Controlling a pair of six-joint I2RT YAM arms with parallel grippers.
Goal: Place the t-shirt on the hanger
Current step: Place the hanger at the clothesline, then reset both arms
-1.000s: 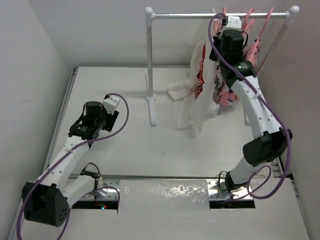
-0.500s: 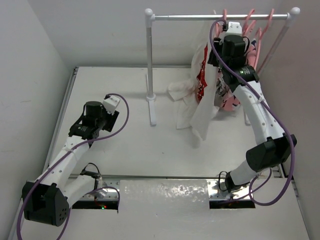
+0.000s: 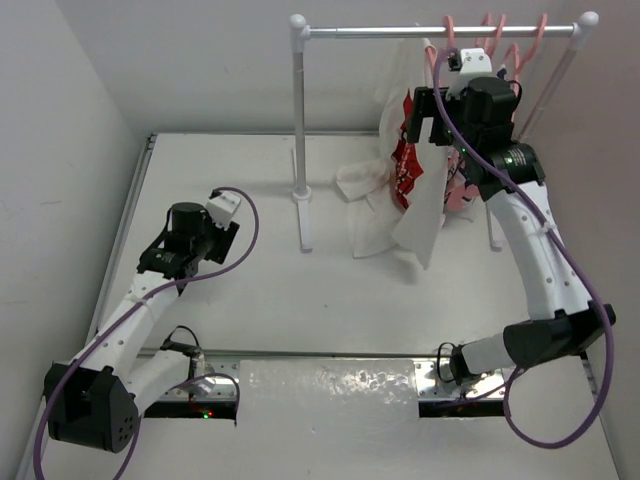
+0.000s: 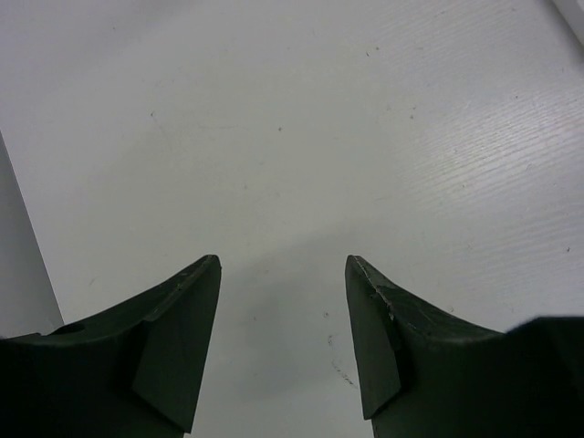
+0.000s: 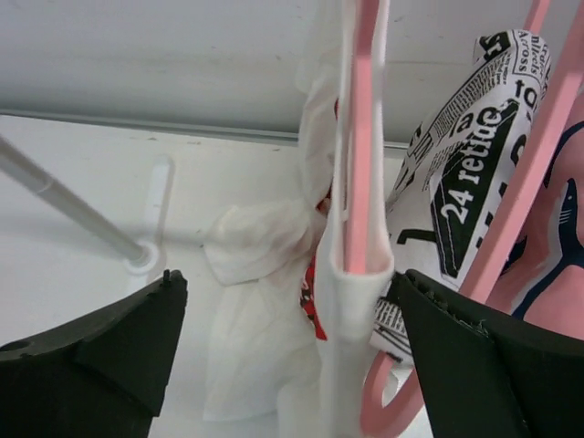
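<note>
The white t-shirt (image 3: 418, 205) with its red logo (image 3: 404, 160) hangs on the pink hanger (image 3: 449, 32), which is hooked over the rack's rail; its lower part trails onto the table. In the right wrist view the hanger (image 5: 360, 137) runs inside the t-shirt's shoulder (image 5: 356, 292). My right gripper (image 3: 426, 118) (image 5: 287, 306) is open, its fingers either side of that shoulder; the right one is close to the cloth and the left one well apart. My left gripper (image 3: 205, 240) (image 4: 283, 274) is open and empty above bare table at the left.
The rack's rail (image 3: 400, 32) spans the back, with its left post (image 3: 300, 120) and foot (image 3: 304, 215) left of the shirt. A black-and-white patterned garment (image 5: 465, 182) and a pink patterned one (image 5: 558, 246) hang on like hangers right of the shirt. A wall is close on the right.
My right gripper went from shut to wide open, letting go of the hanger and shirt, and drew back a little from the rail. The shirt now hangs on its own. The left arm stayed still.
</note>
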